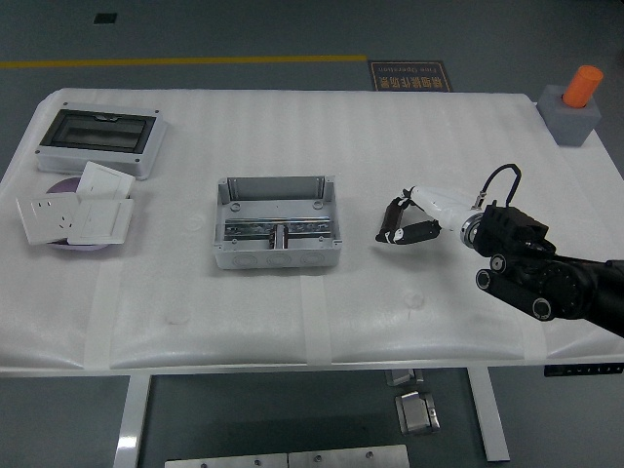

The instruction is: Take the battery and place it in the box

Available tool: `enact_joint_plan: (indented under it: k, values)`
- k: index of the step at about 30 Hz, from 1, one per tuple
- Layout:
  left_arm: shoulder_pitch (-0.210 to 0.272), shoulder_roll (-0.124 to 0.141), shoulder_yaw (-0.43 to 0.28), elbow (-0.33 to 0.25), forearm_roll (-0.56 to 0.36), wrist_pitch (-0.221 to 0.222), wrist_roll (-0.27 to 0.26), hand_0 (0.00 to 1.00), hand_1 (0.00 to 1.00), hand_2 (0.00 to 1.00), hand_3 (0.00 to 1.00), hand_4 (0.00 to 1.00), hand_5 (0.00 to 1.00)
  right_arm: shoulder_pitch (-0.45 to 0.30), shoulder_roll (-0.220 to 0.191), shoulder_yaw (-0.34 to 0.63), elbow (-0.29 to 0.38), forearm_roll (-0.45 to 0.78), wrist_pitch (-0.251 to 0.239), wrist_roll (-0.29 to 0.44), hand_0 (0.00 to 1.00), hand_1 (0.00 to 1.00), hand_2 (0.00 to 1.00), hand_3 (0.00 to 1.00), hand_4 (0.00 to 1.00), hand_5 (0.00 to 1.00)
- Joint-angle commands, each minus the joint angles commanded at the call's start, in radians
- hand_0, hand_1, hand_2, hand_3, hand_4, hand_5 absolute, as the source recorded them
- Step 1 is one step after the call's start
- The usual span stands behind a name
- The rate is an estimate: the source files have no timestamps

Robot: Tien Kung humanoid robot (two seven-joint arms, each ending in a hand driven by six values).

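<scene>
Right of the grey box point(277, 224), dark battery point(395, 209) tilted near-upright, between the fingers of the right robot hand point(409, 216).

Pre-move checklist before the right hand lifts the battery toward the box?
1. Right hand at the battery: ok.
2. Fingers firmly closed around battery: cannot tell, the view is too small.
3. Box open on top: ok.
4. Table between hand and box free of obstacles: ok.
5. Space inside box: cannot tell; a small dark part sits by its front wall.
6. Left arm out of the way: ok, not in view.
</scene>
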Motion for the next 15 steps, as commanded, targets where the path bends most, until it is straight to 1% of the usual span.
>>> enact_joint_plan:
  k: [3, 4, 15]
  values:
    - [0.000, 0.000, 0.001, 0.000, -0.001, 0.001, -0.001, 0.617, 0.627, 0.481, 0.524, 0.488, 0.138, -0.002, -0.001, 0.002, 0.001, 0.002, -0.008, 0.004, 0.931, 0.777, 0.726, 0.730, 0.926, 0.558]
    - [0.000, 0.000, 0.002, 0.000, -0.002, 0.001, -0.001, 0.618, 0.627, 0.480, 0.525, 0.493, 0.136, -0.002, -0.001, 0.003, 0.002, 0.002, -0.011, 0.005, 0.924, 0.759, 0.712, 0.715, 0.934, 0.581]
    - [-0.002, 0.000, 0.005, 0.000, -0.007, 0.003, -0.003, 0.617, 0.627, 0.481, 0.523, 0.499, 0.133, -0.012, -0.009, 0.010, 0.005, 0.001, -0.027, 0.015, 0.915, 0.750, 0.699, 0.707, 0.924, 0.567]
